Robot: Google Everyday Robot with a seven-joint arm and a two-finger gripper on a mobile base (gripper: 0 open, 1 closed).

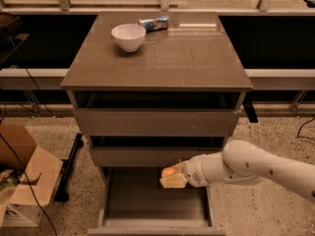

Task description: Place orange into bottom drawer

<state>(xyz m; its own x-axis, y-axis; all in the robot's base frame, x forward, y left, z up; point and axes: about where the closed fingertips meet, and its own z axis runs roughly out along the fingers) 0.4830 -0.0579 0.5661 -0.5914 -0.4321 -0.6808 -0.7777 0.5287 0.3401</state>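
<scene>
The carry looks nearly done: the gripper (pixel 173 177), closed around the orange (pixel 168 171), hangs over the open bottom drawer (pixel 142 203) toward the right edge of the desk (pixel 197 58), so next it should lower and let go.

Speckled floor (pixel 275 129), dark shelving (pixel 278 43) behind a grey-brown cabinet (pixel 197 58) — open cardboard box (pixel 24 163) at left.

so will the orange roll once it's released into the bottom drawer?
Probably yes: the orange is round and the bottom drawer floor looks flat and smooth, though its walls should contain it. It looks firm: undeformed in the gripper, which holds it above the drawer's back part.
</scene>
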